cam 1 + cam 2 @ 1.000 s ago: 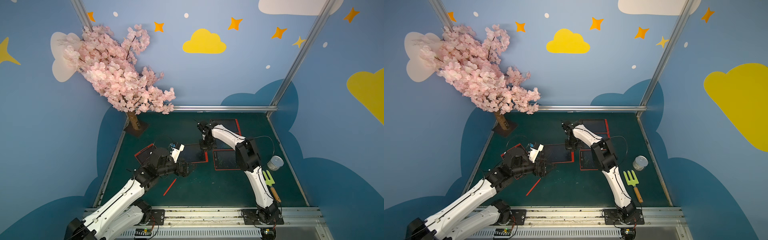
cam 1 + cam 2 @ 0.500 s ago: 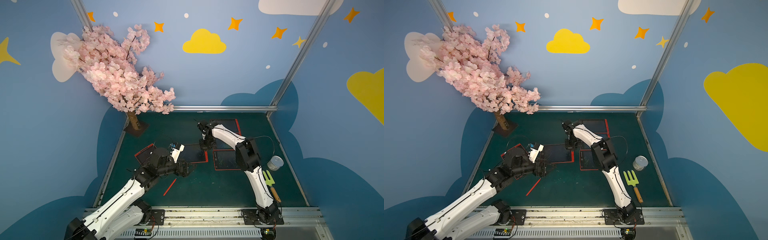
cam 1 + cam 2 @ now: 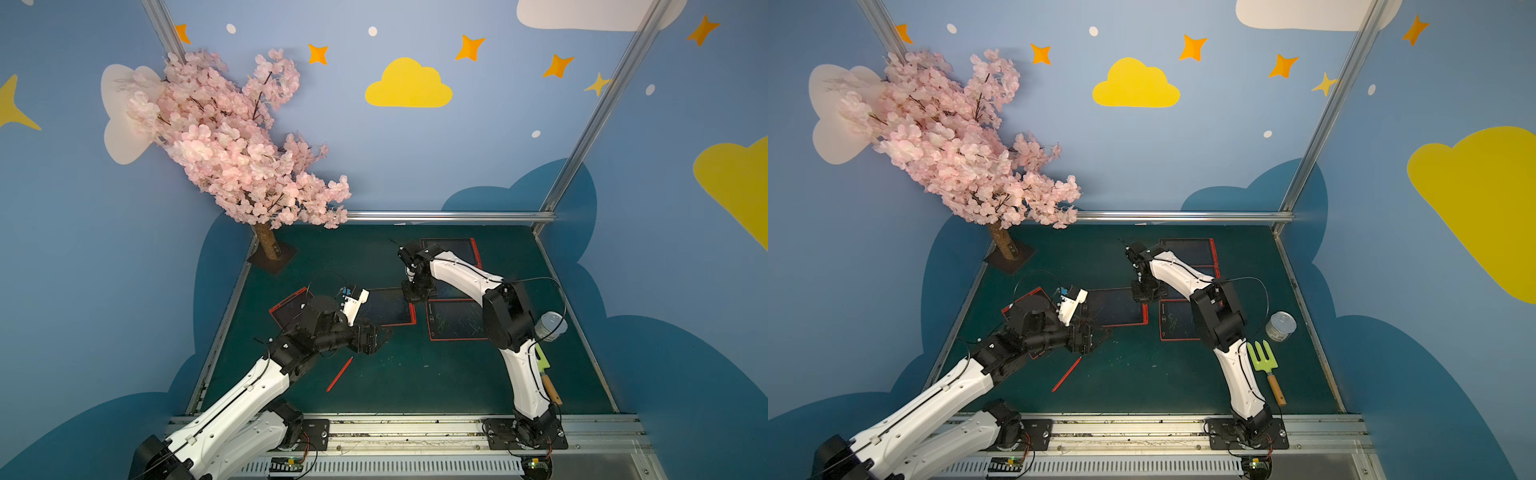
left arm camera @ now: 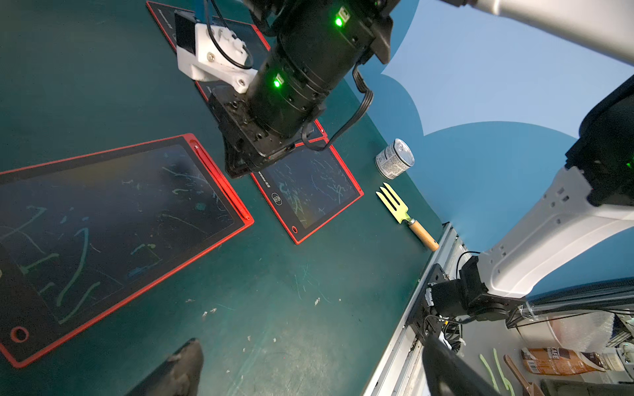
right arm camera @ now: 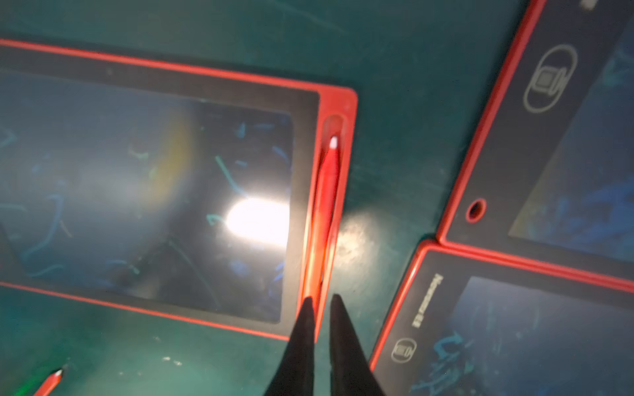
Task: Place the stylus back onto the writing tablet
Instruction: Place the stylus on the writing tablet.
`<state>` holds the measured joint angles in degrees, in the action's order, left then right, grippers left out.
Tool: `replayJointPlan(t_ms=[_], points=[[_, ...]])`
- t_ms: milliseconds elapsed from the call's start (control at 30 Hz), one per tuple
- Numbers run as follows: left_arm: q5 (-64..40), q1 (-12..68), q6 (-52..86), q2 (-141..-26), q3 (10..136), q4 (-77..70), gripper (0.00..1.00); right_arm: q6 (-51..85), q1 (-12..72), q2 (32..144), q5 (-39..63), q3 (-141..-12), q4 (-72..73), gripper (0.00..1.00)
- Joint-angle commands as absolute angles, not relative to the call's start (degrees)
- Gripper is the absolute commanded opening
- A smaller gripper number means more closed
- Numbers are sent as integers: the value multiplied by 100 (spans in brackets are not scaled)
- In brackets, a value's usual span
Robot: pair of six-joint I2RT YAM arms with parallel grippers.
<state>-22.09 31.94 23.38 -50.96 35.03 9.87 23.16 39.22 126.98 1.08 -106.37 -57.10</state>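
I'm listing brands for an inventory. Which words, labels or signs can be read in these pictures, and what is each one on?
"CAFE" (first letter unsure): on the brown bottle; the rest of its label is unreadable.
Bin-shaped sign, no words: on the black border of the writing tablet.
Brand line beside that sign: too blurred to read, in the right wrist view as well.
Label on the can: too small to read.
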Motion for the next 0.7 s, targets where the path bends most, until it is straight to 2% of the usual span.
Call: replayJointPlan(t_ms=[0, 233, 667], points=[[-2259, 3207, 2303, -5108, 3603, 993, 98, 2372, 4007, 12577, 9, -10508, -5695, 16], [-2252, 3208, 2305, -5072, 3593, 1015, 98, 2452, 4095, 12766, -7, -10578, -5721, 19], [-2232, 3208, 2315, -5067, 3579, 1011, 98, 2548, 4110, 13039, -163, -10582, -5784, 15]])
